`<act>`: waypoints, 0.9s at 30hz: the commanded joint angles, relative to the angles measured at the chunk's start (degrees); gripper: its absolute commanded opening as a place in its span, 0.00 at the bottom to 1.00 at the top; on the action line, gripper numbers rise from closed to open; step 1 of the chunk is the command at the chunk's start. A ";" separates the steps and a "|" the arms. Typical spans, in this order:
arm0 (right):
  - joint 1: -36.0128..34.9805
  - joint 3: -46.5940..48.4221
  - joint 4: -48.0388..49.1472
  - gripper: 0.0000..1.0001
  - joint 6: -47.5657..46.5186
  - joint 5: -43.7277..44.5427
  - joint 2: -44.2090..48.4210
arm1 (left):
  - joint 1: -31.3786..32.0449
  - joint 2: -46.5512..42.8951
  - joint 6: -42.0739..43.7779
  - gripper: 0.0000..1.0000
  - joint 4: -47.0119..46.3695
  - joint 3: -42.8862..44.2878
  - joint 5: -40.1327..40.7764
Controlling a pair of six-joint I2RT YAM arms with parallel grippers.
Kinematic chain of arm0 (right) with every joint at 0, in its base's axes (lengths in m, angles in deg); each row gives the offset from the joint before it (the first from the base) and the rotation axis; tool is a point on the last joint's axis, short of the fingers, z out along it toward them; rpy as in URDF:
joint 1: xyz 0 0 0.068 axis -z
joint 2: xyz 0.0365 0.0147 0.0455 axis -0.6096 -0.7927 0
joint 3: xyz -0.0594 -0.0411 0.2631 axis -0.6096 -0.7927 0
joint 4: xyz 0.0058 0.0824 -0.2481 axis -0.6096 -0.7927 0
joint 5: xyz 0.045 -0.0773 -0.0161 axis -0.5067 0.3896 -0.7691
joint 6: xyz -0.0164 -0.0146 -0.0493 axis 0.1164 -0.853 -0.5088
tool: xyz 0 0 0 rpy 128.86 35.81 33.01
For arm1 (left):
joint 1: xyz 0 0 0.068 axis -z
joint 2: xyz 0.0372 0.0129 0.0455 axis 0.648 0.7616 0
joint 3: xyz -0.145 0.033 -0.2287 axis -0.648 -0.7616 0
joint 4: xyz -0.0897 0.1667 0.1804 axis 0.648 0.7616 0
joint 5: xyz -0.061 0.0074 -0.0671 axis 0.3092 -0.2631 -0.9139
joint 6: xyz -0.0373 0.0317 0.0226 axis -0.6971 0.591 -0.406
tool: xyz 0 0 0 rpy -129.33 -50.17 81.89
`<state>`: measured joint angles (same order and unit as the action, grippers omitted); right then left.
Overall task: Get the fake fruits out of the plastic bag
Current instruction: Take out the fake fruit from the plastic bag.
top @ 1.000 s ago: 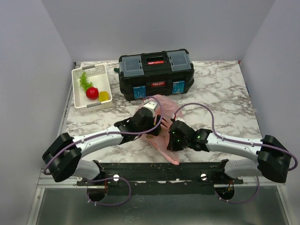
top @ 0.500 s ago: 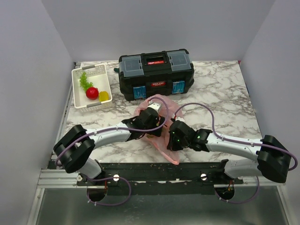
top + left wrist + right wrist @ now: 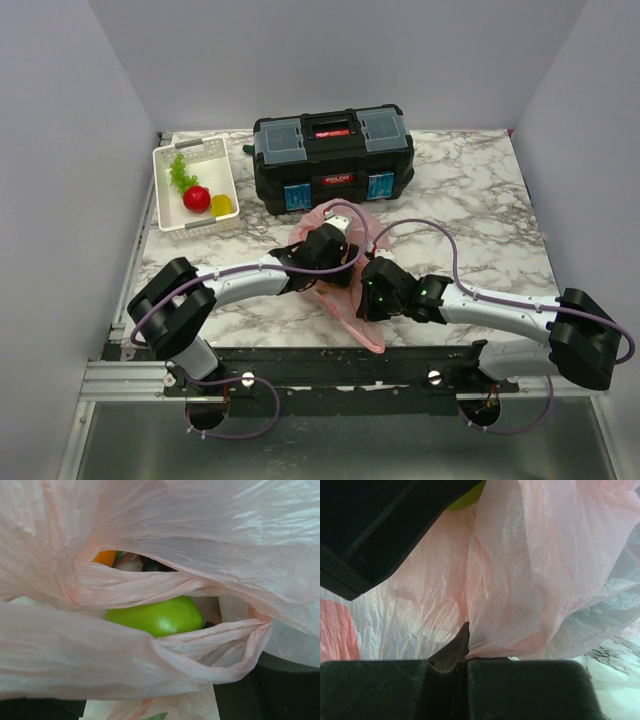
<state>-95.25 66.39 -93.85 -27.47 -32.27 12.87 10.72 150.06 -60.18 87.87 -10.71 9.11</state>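
The right gripper has its jaws pressed together on a fold of the plastic bag. The pink film rises taut from the seam between the two dark fingers. Judged from the layout, this grip anchors the near side of the bag so that it cannot slide and its mouth is held up for the other arm. The left gripper sits at that mouth with its jaws apart. In its wrist view only dark shapes at the two lower corners show, with loose film between them and nothing clamped. Directly ahead, inside the opening, lies the green apple, partly covered by a band of film. The orange shows deeper in, behind a second fold. The bag rests on the table, just in front of the toolbox. A red apple and a lemon lie in the basket, well apart from the bag. The probable next step is to straddle the green apple without catching film.
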 commanded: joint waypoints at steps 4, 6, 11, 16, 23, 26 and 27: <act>-0.34 0.99 -1.26 0.01 -1.19 2.20 -0.17 | -0.22 1.36 0.50 0.65 0.99 1.56 -4.04; -0.37 0.87 -1.11 0.01 -1.24 2.14 -0.07 | -0.22 0.46 0.42 0.59 0.96 1.26 -4.83; -0.33 0.57 -1.37 0.01 -0.81 2.82 0.96 | -0.19 -2.44 0.59 0.44 1.61 1.13 -7.25; -0.32 0.27 -1.34 0.01 -0.65 3.62 1.59 | -0.18 -8.11 0.60 0.41 0.70 -0.82 -8.99; -0.32 0.72 -2.27 0.01 -0.88 5.43 1.95 | -0.30 -17.48 0.84 0.30 1.49 -2.64 -10.46; -0.33 0.72 -2.11 0.01 -1.13 6.83 2.48 | -0.31 -22.45 1.34 0.23 1.76 -3.70 -10.37; -0.38 0.96 -2.13 0.01 -1.61 7.02 2.40 | -0.31 -24.09 1.45 0.21 1.49 -4.24 -10.05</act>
<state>-95.25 66.39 -94.60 -28.06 -28.84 14.05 10.61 132.20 -59.87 89.49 -12.87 0.21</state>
